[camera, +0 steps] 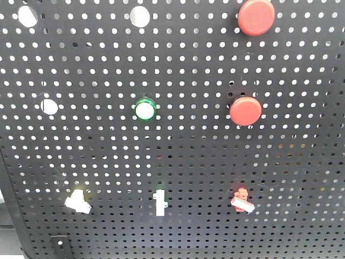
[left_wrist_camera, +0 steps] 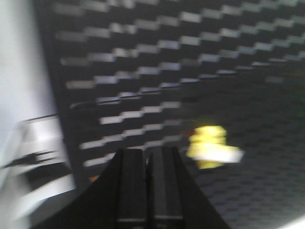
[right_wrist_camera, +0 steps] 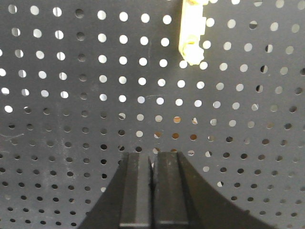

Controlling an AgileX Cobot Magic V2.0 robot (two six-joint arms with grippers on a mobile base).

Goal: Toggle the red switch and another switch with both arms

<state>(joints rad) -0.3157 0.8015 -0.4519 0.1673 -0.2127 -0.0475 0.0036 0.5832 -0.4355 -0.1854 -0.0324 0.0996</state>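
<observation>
The red switch is sitting low right on the pegboard. I am pressing both pincers together: left gripper beside a yellow switch, right gripper beneath a yellow toggle.

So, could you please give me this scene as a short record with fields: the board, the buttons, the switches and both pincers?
board: black perforated panel
buttons: two big red push buttons, right column; green-ringed button, centre
bottom row: two white toggles, then red switch at right
left pincer: shut; view blurred; yellow toggle right of its tips
right pincer: shut, holding nothing; yellow toggle above it
front view: no arm visible
</observation>
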